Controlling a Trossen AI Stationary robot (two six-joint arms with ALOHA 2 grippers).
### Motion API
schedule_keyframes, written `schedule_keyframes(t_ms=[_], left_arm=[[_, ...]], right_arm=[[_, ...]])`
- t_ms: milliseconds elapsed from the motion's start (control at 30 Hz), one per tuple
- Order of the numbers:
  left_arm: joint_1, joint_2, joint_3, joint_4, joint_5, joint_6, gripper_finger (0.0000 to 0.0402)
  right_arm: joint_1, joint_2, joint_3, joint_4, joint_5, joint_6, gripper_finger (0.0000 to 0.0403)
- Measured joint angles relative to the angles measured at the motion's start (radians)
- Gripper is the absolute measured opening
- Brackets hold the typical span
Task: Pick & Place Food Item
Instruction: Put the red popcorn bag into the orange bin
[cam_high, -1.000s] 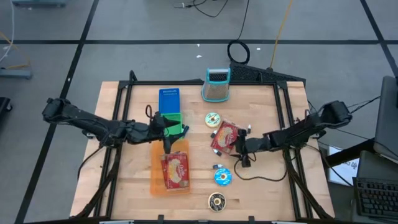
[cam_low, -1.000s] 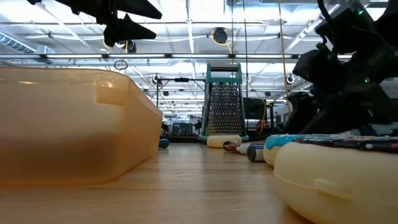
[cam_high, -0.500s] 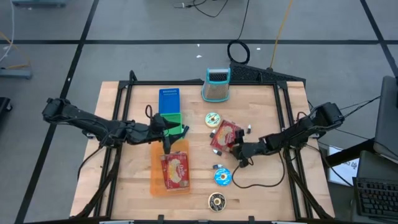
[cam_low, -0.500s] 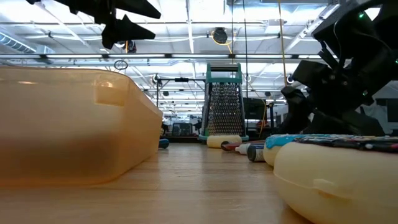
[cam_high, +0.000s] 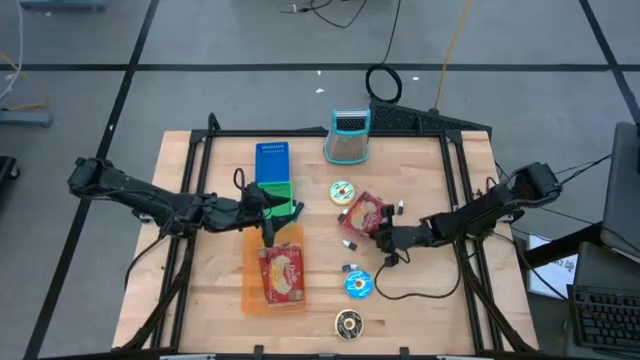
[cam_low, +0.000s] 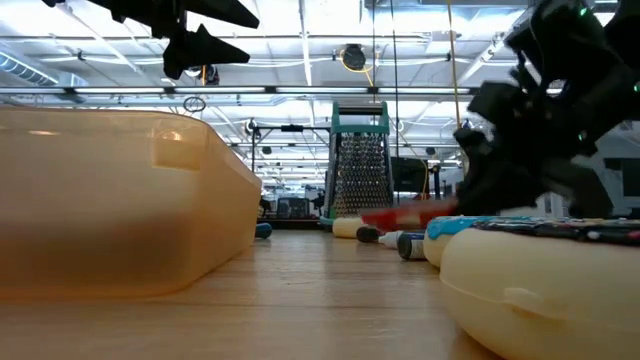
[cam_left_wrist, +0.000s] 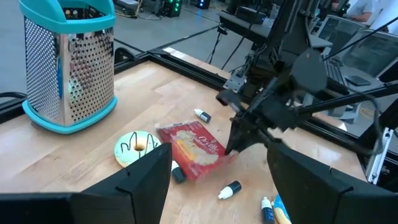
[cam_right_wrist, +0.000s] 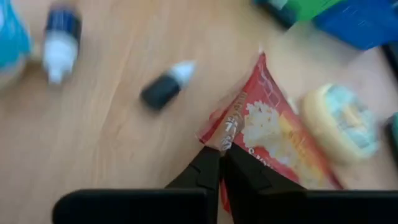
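Your left pincer (cam_high: 272, 226) hangs above the orange tray (cam_high: 251, 285), near its far end, with its fingers spread and nothing between them. The tray lies on the wooden surface (cam_high: 196, 262) and already has two red snack packets overlapping inside. Just beyond the tray you have a green box (cam_high: 279, 194) and, behind it, a blue box (cam_high: 271, 159).

Toward the middle, a teal-topped grater (cam_high: 348, 136) stands upright at the far edge, and a frosted donut (cam_high: 342, 190) lies on the boards nearer you.

A third red snack packet (cam_high: 362, 218) is beside that donut, right of the tray and apart from it. Your right pincer (cam_high: 381, 239) is at this packet's near right corner with its fingers pressed together on the packet's edge; the right wrist view shows the tips meeting on the crimped seam (cam_right_wrist: 231, 127). In the left wrist view that corner looks slightly raised, and the rest of the packet is lifting off the surface.

Small bottles (cam_high: 349, 243) are scattered around it, and a blue round item (cam_high: 358, 285) and a dark donut (cam_high: 348, 322) sit closer to the front edge.
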Motion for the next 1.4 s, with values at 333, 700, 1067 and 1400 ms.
schedule_keyframes(t_ms=[333,700,1067,1400], left_arm=[[0.0,0.0,0.0,0.018,0.0,0.008,0.0267],[0.006,0.184,0.0,0.404,0.119,0.272,0.0267],[0.031,0.407,0.032,0.818,0.298,0.347,0.0266],[0.031,0.546,0.309,0.564,0.376,0.43,0.0266]], right_arm=[[0.0,-0.324,0.0,-0.009,-0.14,0.06,0.0002],[0.0,-0.469,0.0,0.188,-0.412,0.107,0.0001],[0.0,-0.458,0.001,0.342,-0.52,0.135,0.0],[0.0,-0.443,0.001,0.342,-0.518,0.135,0.0]])
